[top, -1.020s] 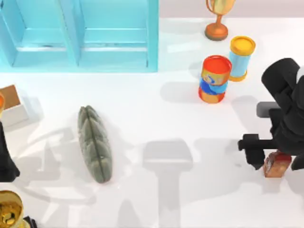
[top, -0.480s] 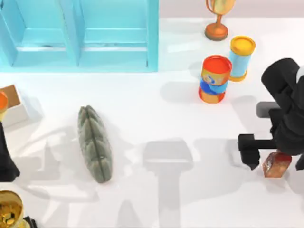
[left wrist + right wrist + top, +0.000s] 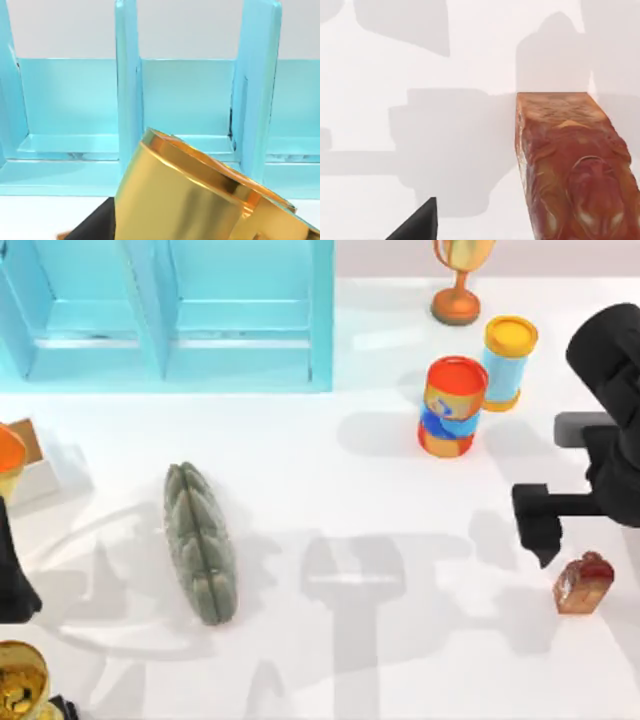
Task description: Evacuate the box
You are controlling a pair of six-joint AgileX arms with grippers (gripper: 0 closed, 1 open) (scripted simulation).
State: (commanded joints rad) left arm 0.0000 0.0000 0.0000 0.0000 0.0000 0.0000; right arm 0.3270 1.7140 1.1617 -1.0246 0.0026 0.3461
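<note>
The box sits at the surface's left edge, below the blue cabinet; the left gripper holds a gold cup beside it; right gripper fingers' spread unclear, above the reddish carton; best carry the cup well clear.

Box, seemingly open, far left

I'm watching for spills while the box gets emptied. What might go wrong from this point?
1. The orange-topped item hangs over the box at the left edge of the table; a slip may drop it back in or off the table.
2. The right gripper hovers just beside the reddish carton near the right edge; a swing may knock it off.
</note>
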